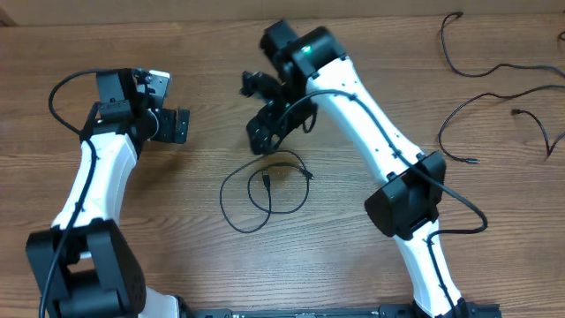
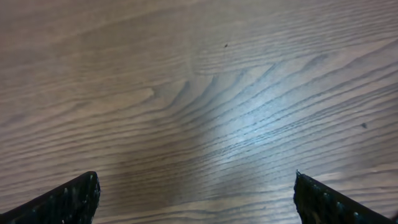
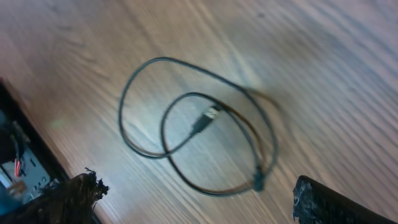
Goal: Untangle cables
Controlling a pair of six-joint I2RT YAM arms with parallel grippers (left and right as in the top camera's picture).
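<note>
I'm seeing the right gripper (image 1: pixel 265 132) hovering by the coiled cable (image 1: pixel 265 190), jaws apart; the left gripper (image 1: pixel 179 125) is hanging left of that cable, jaws also apart.

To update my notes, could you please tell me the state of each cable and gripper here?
Looped cable: coiled in overlapping loops, lying untouched.
Far-right cables: spread out as separate strands.
Left gripper: open, empty, over bare table.
Right gripper: open, empty, near the looped cable.

A: "The brown wooden table (image 2: pixel 199 93)?"
B: "Smooth, grained wood with a soft sheen. The thin black looped cable (image 3: pixel 202 121) looks matt, rubbery."
A: "And the white plastic arm shells (image 1: pixel 371 124)?"
B: "Glossy; the left gripper's black fingers (image 2: pixel 68 202) look rough, pebbled."
</note>
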